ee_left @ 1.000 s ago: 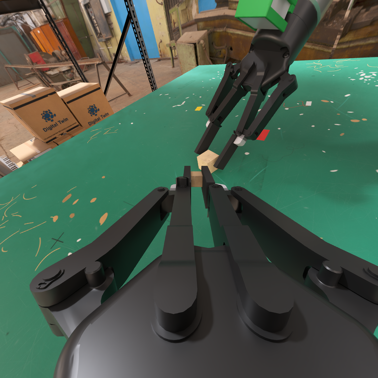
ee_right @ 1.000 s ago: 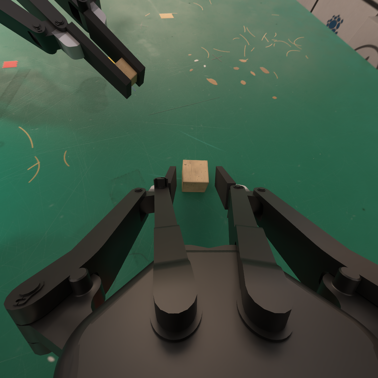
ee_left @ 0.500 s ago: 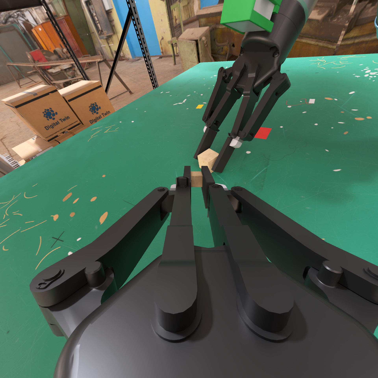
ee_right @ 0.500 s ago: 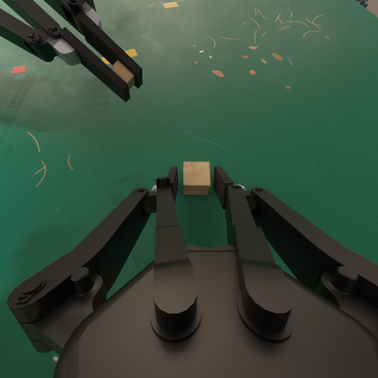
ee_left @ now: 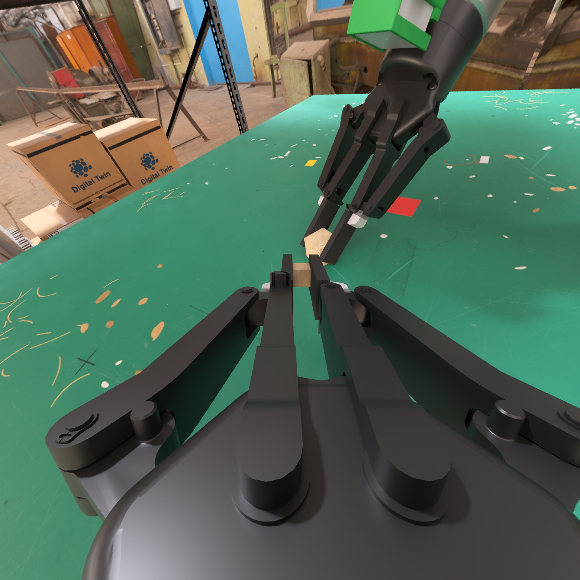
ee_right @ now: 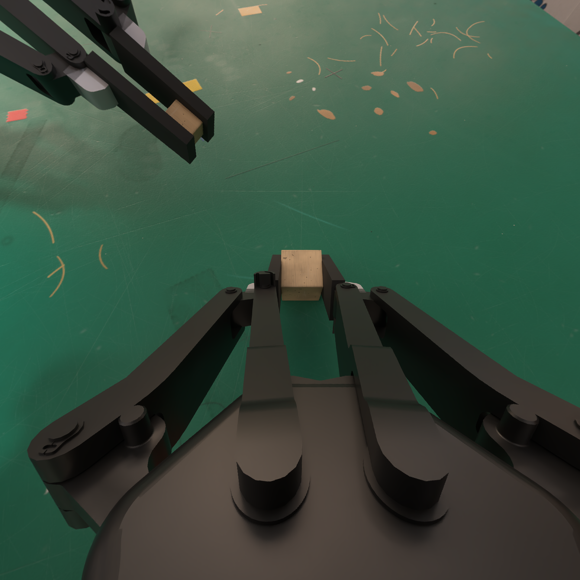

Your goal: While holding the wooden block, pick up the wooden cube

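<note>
Right gripper (ee_right: 301, 276) apparently clamps wooden cube (ee_right: 301, 271) on table (ee_right: 408, 219).

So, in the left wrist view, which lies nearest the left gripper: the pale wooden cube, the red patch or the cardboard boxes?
1. Pale wooden cube, just ahead, between the right gripper's fingers.
2. Red patch, farther on the table, right.
3. Cardboard boxes, off the table, far left.

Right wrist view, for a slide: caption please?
Right gripper closed on the wooden cube on the green table; left gripper holds the wooden block.
</note>
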